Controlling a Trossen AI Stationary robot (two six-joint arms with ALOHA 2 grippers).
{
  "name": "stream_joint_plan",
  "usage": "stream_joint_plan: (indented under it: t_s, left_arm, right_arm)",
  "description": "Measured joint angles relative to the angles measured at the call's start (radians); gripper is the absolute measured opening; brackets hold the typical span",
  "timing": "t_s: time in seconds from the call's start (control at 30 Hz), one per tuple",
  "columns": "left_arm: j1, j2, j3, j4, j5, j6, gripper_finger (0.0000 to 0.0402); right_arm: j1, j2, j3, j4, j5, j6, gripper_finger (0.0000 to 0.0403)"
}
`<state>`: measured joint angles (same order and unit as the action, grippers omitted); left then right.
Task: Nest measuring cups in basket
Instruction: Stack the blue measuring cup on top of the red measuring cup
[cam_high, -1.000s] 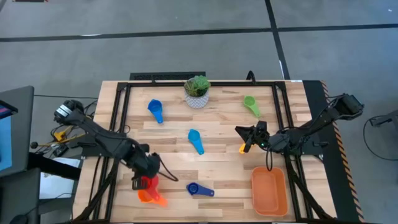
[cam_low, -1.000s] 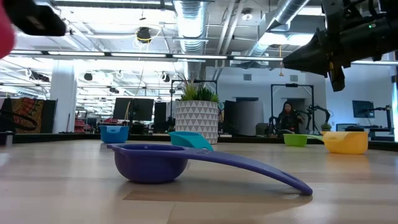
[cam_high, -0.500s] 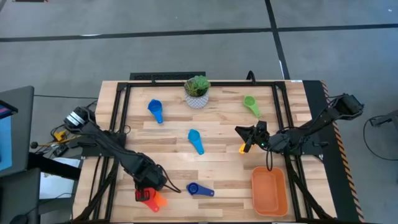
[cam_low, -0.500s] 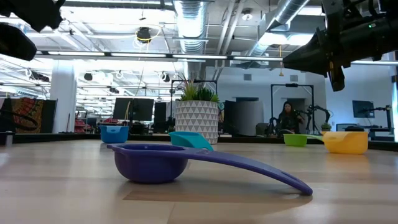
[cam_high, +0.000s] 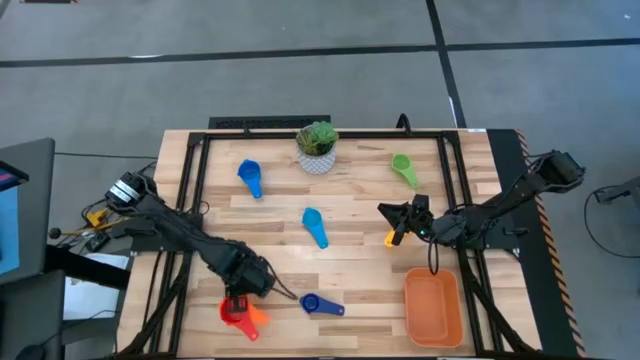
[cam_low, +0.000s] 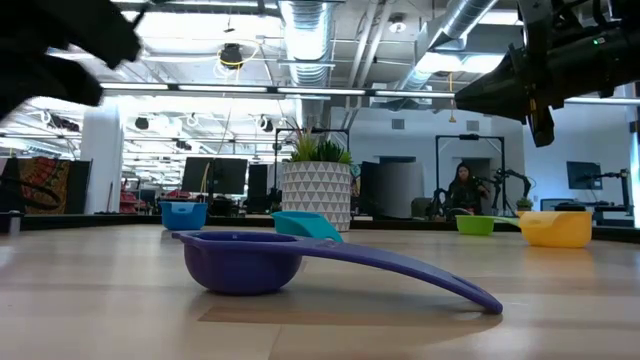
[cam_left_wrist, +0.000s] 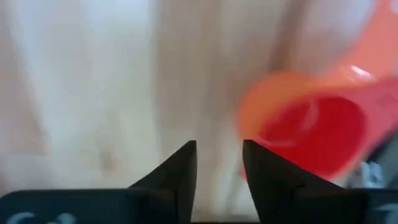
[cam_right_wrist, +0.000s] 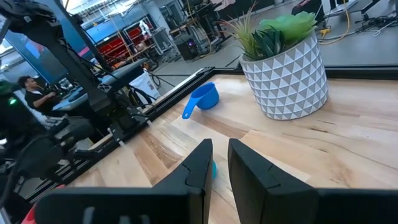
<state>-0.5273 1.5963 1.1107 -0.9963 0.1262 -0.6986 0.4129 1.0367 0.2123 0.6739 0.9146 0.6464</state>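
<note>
Hovering low over the near-left part of the pale, grained wooden table (cam_high: 350, 200), my left gripper (cam_high: 238, 303) had its two dark fingers slightly parted with nothing between them. Just beside it, the glossy red plastic measuring cup (cam_left_wrist: 314, 134) sat nested inside the small orange plastic measuring cup (cam_high: 256, 319), their flat handles spread in different directions. A smooth dark blue plastic scoop (cam_low: 245, 262) lay close by, bowl toward my left gripper, its long curved handle (cam_low: 410, 270) running off toward the shallow orange rectangular plastic basket (cam_high: 433, 306) with rounded corners at the near right.

My right gripper (cam_high: 397, 224) hung over the table's right half, above the yellow plastic cup (cam_low: 556, 227), fingers nearly together and holding nothing.

Farther back lay a light blue scoop (cam_high: 315, 226) at the centre, another light blue one (cam_high: 249, 177) to the left, and a green one (cam_high: 404, 168) to the right, each handle aimed toward the near edge. A white pot with a triangle-patterned surface (cam_high: 317, 148) held a green plant. I could read no writing anywhere.
</note>
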Motion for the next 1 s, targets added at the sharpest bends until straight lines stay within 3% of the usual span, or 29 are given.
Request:
stream_joint_plan:
  t_s: [0.3, 0.5, 0.67, 0.73, 0.83, 1.0]
  left_arm:
    - [0.153, -0.146, 0.000, -0.060, -0.266, 0.141, 0.0127]
    - [0.203, -0.258, 0.000, 0.027, -0.593, 0.192, 0.0128]
    - [0.222, -0.295, 0.000, 0.060, -0.858, 0.263, 0.0128]
    - [0.269, -0.296, 0.000, 0.066, -0.862, 0.306, 0.0128]
    - [0.392, -0.295, 0.000, 0.075, -0.768, 0.375, 0.0128]
    - [0.620, -0.290, 0.000, 0.121, -0.713, 0.544, 0.0128]
  right_arm:
    - [0.016, 0.000, 0.000, -0.009, 0.001, 0.000, 0.0076]
    - [-0.009, 0.000, 0.000, -0.030, 0.020, 0.027, 0.0076]
    - [-0.036, 0.000, 0.005, -0.031, -0.048, 0.038, 0.0076]
    - [-0.034, 0.003, 0.015, -0.029, -0.055, 0.038, 0.0076]
    - [-0.016, 0.019, 0.039, -0.031, -0.056, 0.036, 0.0076]
    - [0.030, 0.080, 0.078, -0.034, -0.055, 0.026, 0.0076]
